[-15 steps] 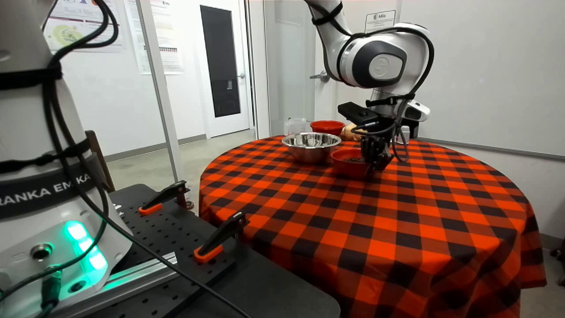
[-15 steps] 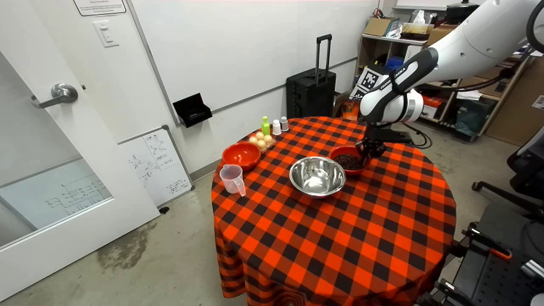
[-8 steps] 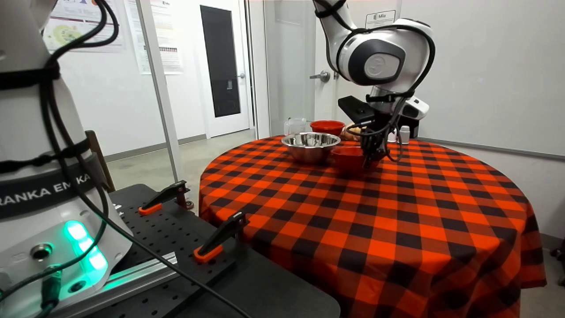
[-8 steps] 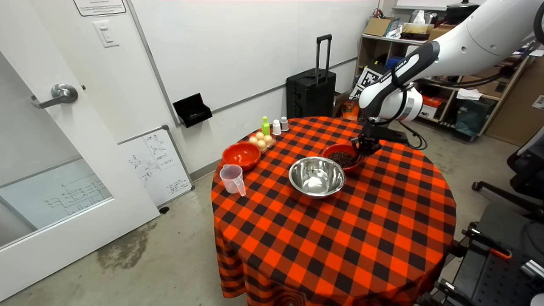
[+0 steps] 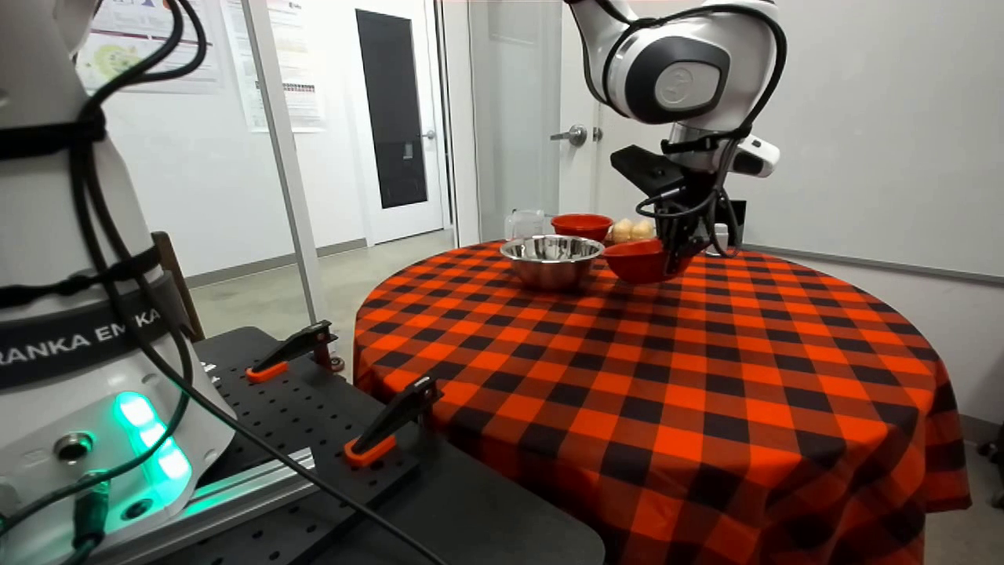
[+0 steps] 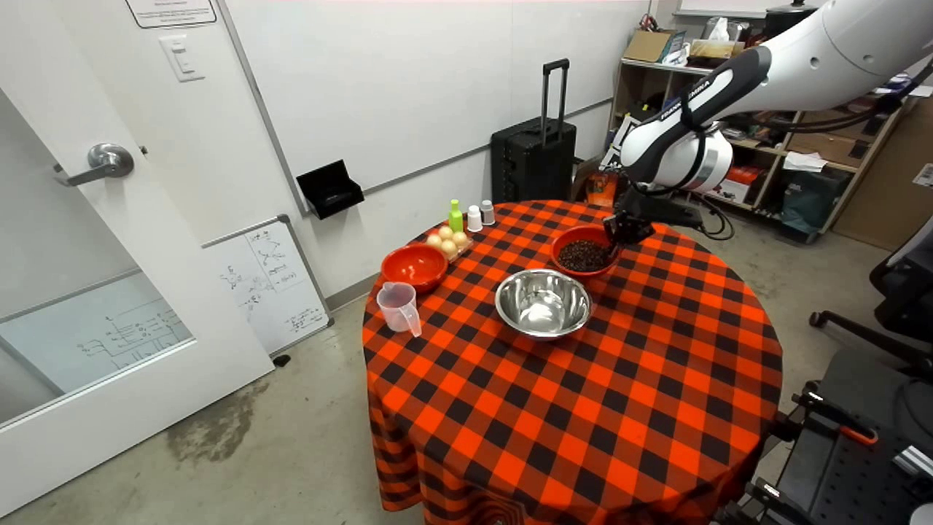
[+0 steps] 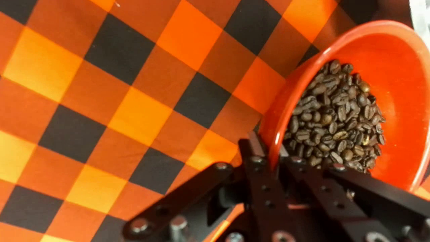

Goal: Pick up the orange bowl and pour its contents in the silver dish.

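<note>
Checked cloth (image 5: 627, 439) spreads out below as the gripper (image 7: 271, 155) clamps the wall of the bowl (image 7: 401, 101), one jaw inside and one out, a hold that leaves the far lip free for pouring. Coffee beans (image 7: 339, 124) lie toward the gripped side, a hint that the bowl leans that way, which should keep them from spilling during the carry. The bowl appears to hang just above the cloth, near the dish (image 6: 543, 310), which sits upright, mouth up, presumably placed to catch the load. Pouring is not yet begun. A jug (image 6: 399, 306) stands well apart, likely set out of the way.
</note>
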